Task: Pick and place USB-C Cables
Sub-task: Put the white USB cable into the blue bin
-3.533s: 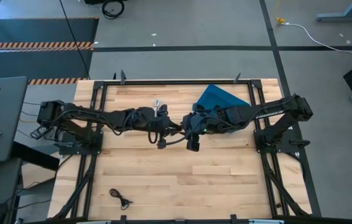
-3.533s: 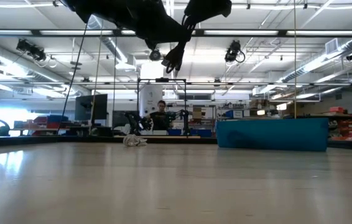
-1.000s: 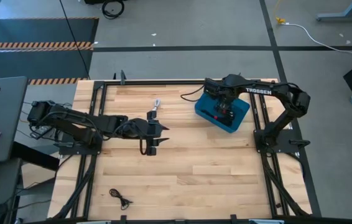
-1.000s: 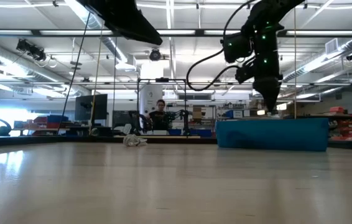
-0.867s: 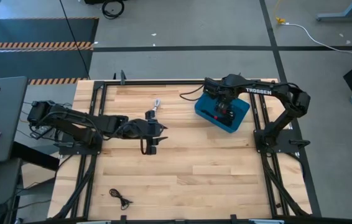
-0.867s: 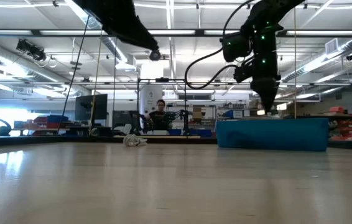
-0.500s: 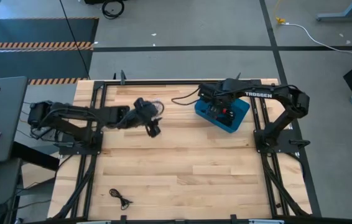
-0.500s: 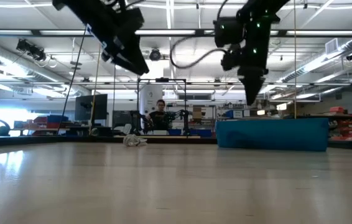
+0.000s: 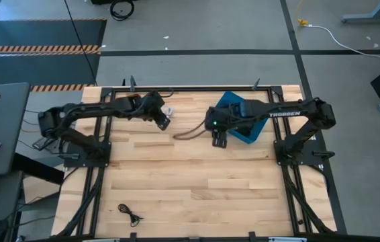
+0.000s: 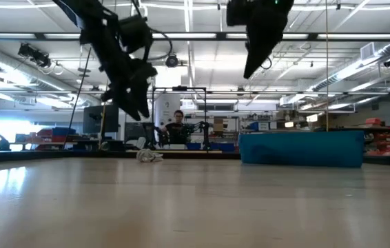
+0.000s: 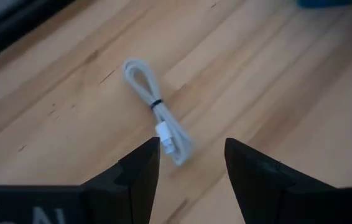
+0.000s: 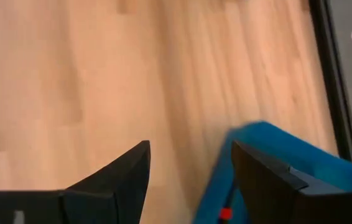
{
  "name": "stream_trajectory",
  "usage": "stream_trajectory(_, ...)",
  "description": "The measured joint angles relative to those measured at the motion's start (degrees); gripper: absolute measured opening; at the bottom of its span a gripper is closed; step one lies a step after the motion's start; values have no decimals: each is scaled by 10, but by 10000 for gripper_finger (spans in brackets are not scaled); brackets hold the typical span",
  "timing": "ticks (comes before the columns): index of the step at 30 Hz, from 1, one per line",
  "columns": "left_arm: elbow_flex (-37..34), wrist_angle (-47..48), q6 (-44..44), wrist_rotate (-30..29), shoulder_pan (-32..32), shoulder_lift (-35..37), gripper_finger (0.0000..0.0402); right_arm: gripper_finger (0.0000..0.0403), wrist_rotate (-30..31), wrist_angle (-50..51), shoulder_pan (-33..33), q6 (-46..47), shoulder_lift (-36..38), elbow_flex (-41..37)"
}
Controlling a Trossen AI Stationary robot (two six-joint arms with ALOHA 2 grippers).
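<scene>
A white coiled USB-C cable lies flat on the wooden table near its far edge, also seen in the high view and the low view. My left gripper hangs open just above it, slanting down, with the cable ahead of its fingertips. A black USB-C cable lies near the table's front left. My right gripper is open and holds nothing. It is raised above the table just left of the blue bin.
The blue bin stands at the far right with something red inside. Black frame rails run along the table's edges. Bare wood fills the middle and near part. A person shows far off in the room behind.
My left gripper has swung from the table's middle toward the far edge and come down over the white cable, rolling as it went. My right gripper has been over the blue bin and moved back left toward the table's middle.
</scene>
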State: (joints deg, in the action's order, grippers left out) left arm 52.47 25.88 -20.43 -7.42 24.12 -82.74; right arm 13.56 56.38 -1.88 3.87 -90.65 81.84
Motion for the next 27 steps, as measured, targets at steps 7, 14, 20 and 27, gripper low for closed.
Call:
stream_trajectory(7,0,-12,2,13,9,-54,190,229,4,1,73,28,13,16)
stream_trajectory(14,0,-16,5,2,16,-105,190,227,18,-19,109,48,27,17)
stream_trajectory(20,1,-54,8,-12,20,-121,190,227,19,-23,120,67,28,17)
stream_trajectory(27,1,-56,16,-11,18,-130,190,227,19,-22,123,71,27,17)
